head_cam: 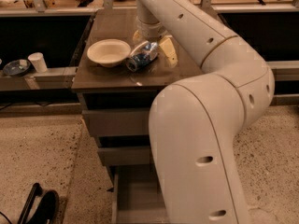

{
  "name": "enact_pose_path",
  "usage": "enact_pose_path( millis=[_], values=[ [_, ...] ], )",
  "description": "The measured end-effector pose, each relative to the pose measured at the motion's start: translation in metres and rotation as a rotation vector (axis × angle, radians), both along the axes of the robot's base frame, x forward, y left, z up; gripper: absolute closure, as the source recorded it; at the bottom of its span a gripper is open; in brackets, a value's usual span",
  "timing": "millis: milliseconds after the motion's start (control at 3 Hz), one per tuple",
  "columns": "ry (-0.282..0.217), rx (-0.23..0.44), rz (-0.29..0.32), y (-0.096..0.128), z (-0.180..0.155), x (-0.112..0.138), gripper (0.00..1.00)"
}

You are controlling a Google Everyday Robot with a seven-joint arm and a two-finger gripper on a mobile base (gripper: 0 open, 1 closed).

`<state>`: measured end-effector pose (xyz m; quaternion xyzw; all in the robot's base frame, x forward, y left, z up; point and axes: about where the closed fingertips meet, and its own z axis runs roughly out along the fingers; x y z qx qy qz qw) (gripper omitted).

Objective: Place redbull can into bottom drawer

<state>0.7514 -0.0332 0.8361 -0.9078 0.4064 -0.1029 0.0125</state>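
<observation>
The redbull can (141, 57) lies on the tabletop (107, 77) at 3 o'clock of the bowl (108, 52), the gripper (153, 48) right over it, jaws wide open, so it needs a firm hold across its middle before going to the bottom drawer (138, 197) at 6 o'clock.

Upper centre held one redbull can (142, 56), one cream bowl (108, 52) and one gripper (153, 44) above the can. At left sat one white cup (37, 61) and perhaps one dark dish (16, 67). Three drawers (117, 122) showed, counting the bottom drawer (135, 197).
</observation>
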Motion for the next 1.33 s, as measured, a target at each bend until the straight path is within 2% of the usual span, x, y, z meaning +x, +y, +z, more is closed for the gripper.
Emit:
enact_pose_path(
  millis=[333, 667, 1000, 1333],
  values=[
    [0.016, 0.029, -0.004, 0.000, -0.001, -0.002, 0.20],
    [0.041, 0.049, -0.004, 0.003, -0.004, -0.006, 0.43],
    [0.081, 0.097, 0.001, 0.008, -0.008, -0.012, 0.67],
    [0.117, 0.233, -0.079, 0.005, 0.002, -0.023, 0.90]
  ],
)
